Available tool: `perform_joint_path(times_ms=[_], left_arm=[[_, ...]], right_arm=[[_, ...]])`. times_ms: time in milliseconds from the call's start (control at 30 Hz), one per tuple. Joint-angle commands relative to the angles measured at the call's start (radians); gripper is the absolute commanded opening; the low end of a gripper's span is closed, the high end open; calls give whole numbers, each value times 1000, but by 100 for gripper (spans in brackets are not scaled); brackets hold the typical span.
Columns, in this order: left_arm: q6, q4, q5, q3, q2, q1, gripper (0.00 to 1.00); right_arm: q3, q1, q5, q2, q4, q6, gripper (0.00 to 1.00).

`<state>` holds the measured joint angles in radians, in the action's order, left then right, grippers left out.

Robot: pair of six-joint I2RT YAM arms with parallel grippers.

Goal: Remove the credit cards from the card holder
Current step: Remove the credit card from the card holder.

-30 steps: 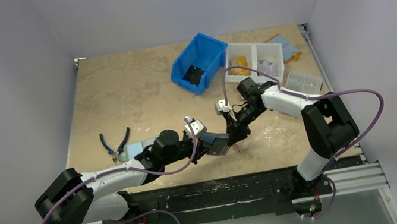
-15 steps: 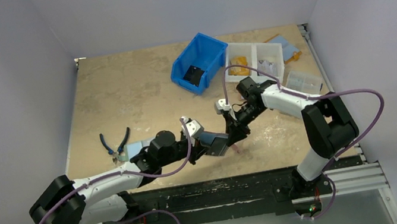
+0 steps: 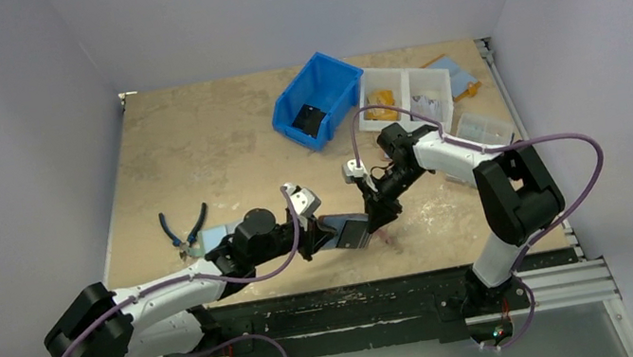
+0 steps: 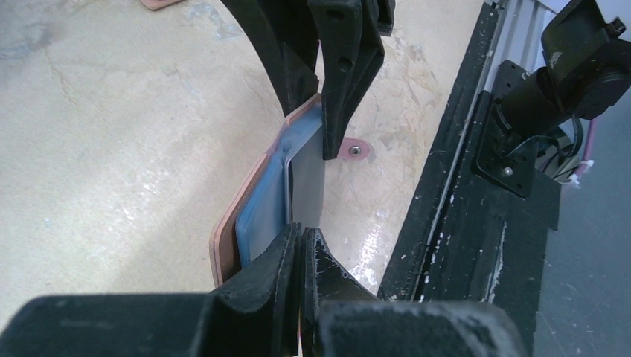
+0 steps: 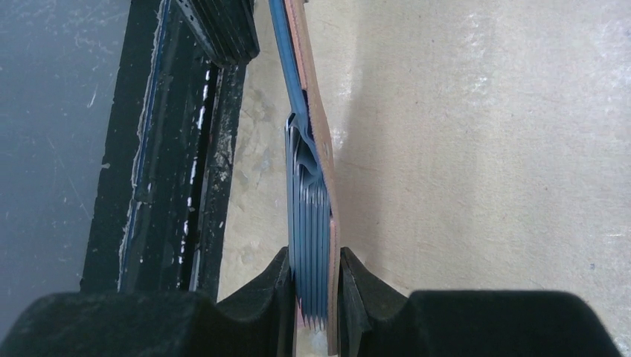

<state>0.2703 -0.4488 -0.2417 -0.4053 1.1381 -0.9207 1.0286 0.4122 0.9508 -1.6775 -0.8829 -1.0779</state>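
The card holder was a small folding wallet of smooth salmon-brown leather with rounded corners. It had a light-blue lining and a flat dark-grey panel inside. It hung open on edge above the tabletop, straight toward the arms from the blue bin and well apart from it. A small leather snap tab with a round metal stud showed on its lower side.

The left end effector was pinched almost fully together on one end of the holder, at the edge of the grey panel. The right end effector was clamped narrowly on the opposite end, squeezing a stack of thin blue-grey layers against the leather back. Whether cards sat among those layers could not be told. Both had matte black, wedge-shaped fingers, and a ribbed pad showed on the left one.

The tabletop was a beige, mottled board with a faint sheen. The blue bin was glossy moulded plastic. Just beside it on the right stood a white tray with compartments. Pliers with blue handles lay well to the bin's left and nearer the arms.
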Motion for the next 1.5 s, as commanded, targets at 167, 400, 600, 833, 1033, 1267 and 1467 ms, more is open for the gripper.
perform_joint_path(times_ms=[167,400,600,833,1033,1267,1467], left_arm=[[82,-135,-76,-9,129,6,33],[93,-143,-26,-38,194,6,48],[116,-174,-16,-47,236,6,48],[174,-293,-45,-53,312,6,25],[177,-297,-62,-59,316,6,0],[153,-250,38,25,200,17,0],[158,-175,168,97,56,35,0]], right_arm=[[41,7,-1,-16,-53,-18,9],[42,10,0,-18,-54,-16,9],[44,10,3,-23,-60,-17,9],[47,16,3,-27,-64,-17,9],[47,15,-7,-27,-58,-9,9],[43,16,-44,-27,-19,41,9],[39,15,-92,-33,22,99,11]])
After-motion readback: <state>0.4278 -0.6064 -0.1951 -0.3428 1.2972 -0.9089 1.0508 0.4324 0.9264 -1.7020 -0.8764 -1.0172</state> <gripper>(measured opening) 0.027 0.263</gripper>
